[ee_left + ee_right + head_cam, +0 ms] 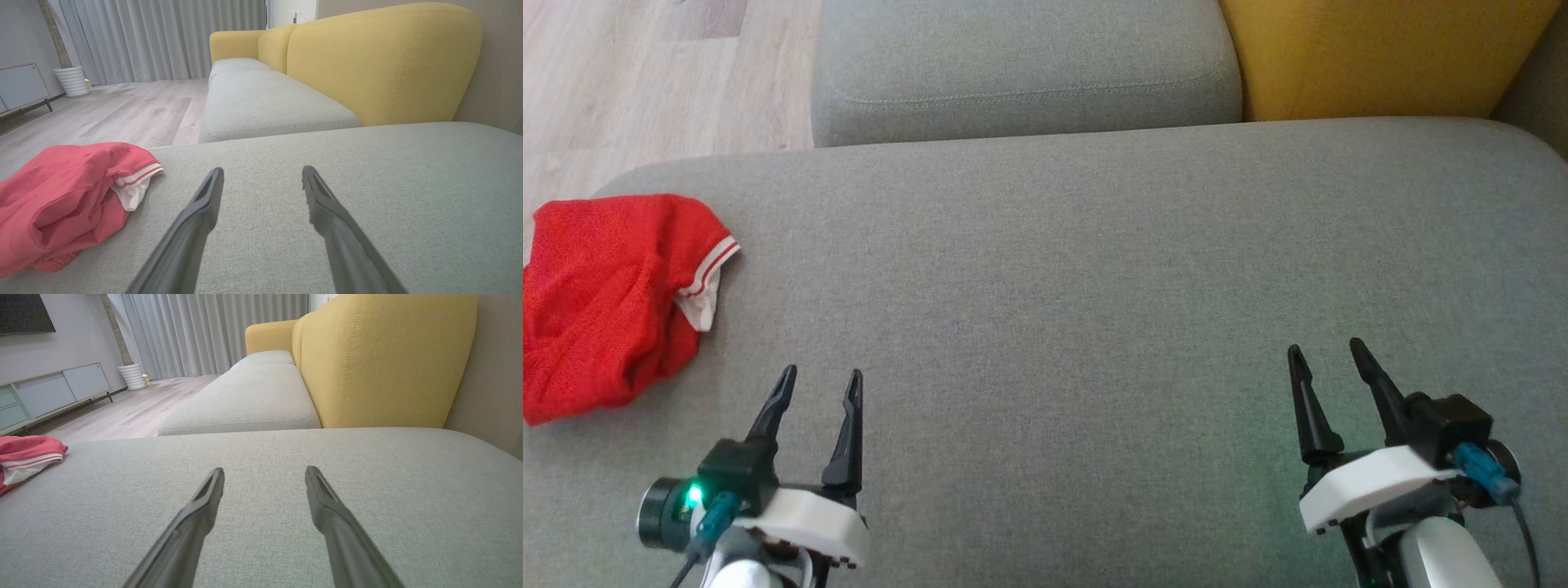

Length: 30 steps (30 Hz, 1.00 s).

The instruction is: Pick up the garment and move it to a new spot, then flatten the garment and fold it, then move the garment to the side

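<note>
Garment (605,302) lies bunched left of the released left gripper (821,374); right gripper (1324,346) likewise released.

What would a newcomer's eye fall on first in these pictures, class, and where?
A crumpled red garment with white striped trim lies at the left edge of the grey cushion. A yellow backrest rises beyond it, far right. Near the robot, the left gripper and right gripper hold their jaws open and empty.

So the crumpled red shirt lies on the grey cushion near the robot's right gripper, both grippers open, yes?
Wrong side: the head view shows the red shirt crumpled on the grey cushion near the left gripper, far from the right gripper. The rest holds.
</note>
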{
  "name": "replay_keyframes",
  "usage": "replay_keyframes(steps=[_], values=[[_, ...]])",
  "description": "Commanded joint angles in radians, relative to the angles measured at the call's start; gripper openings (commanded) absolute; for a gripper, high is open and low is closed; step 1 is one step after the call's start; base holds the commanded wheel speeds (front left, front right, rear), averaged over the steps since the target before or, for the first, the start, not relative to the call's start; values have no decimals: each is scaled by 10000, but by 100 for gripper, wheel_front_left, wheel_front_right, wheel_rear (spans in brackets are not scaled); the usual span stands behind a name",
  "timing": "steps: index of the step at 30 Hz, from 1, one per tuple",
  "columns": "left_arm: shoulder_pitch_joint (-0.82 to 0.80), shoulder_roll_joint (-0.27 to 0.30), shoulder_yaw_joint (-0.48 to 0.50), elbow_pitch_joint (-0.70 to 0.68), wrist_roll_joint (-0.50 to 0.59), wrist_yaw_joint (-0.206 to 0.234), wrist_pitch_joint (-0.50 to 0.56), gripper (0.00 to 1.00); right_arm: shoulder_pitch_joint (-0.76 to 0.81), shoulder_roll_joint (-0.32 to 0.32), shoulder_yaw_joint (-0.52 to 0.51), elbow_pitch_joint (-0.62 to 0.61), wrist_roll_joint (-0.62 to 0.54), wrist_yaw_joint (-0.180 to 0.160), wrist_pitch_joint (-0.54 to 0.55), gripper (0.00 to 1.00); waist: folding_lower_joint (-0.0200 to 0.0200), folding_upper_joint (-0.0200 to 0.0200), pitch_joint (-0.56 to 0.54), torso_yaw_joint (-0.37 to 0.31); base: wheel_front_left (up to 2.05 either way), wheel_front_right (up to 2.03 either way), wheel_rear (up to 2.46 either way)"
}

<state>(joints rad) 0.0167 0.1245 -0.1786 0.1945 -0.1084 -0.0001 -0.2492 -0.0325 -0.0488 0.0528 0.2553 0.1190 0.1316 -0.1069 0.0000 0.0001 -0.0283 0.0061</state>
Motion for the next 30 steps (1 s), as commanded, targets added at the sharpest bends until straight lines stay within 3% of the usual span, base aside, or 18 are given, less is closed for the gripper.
replay_keyframes(steps=[1,16,30], values=[[-384,45,433,-290,-7,-11,-126,100,-382,-15,201,-308,48,-9,-123,100,0,-1,5,-5,0,0,0],[-467,-175,675,-169,120,-142,-126,100,-403,-15,141,-388,32,-9,-141,100,0,-1,-6,237,0,0,0],[-695,-190,924,-114,229,-205,-126,100,-264,-15,646,-1107,124,-9,123,100,0,-1,-76,2532,0,0,0]])
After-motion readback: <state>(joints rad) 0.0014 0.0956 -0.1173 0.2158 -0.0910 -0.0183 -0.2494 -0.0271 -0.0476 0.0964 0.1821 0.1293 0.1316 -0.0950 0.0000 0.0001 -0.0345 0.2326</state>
